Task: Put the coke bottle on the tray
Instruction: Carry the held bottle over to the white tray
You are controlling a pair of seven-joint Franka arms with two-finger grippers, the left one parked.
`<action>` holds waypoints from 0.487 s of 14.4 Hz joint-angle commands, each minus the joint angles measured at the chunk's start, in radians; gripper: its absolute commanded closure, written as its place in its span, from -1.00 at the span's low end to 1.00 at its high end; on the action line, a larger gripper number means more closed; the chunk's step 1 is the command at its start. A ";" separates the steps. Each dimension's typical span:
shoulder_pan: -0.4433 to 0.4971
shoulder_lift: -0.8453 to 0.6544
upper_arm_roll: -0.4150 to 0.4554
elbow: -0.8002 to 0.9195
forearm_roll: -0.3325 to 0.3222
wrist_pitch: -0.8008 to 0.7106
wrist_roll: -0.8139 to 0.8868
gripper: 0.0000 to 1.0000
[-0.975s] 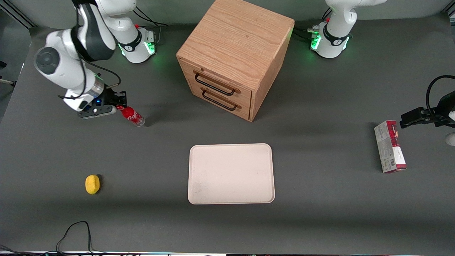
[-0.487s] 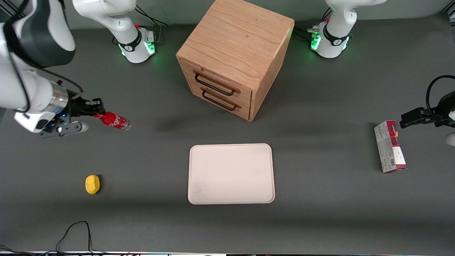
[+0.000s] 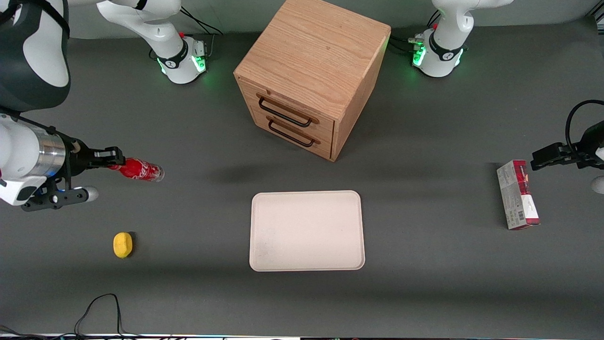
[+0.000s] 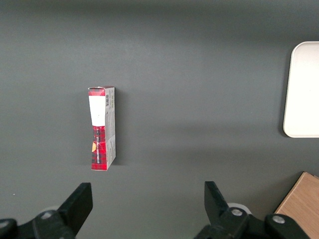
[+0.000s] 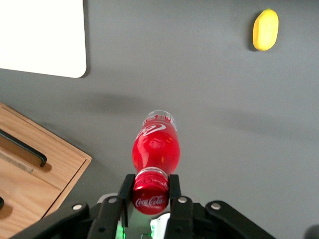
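Coke bottle [image 3: 139,170] is off the bench, carried out over the working arm's end, its clear base aimed toward the tray [image 3: 306,231]. The gripper [image 3: 113,164] has its jaws pinching the bottle right at the red cap [image 5: 150,198], and the wrist view shows the 2 black fingers [image 5: 175,194] pressed to either side of that cap with the whole body hanging out free past them. The tray sits near the middle of the bench, closer to the front edge, well apart from the bottle. A wooden drawer cabinet [image 3: 311,75] with 2 handled drawers stands toward the back edge; a lemon [image 3: 122,244] lies near the front corner at the working arm's end; a red-and-grey carton box [image 3: 517,194] lies at the parked arm's end.

The risk, as I read it: a grip this high up leaves the bottle free to pivot or slip out on the way across. Set down tilted like this, it would likely tip, and a round bottle could roll over that low rim.
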 commanded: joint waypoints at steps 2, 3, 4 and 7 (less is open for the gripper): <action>0.071 0.080 0.009 0.074 0.011 0.081 0.165 1.00; 0.091 0.114 0.014 0.077 0.014 0.139 0.198 1.00; 0.099 0.153 0.038 0.078 0.013 0.201 0.222 1.00; 0.121 0.226 0.104 0.092 0.010 0.359 0.296 1.00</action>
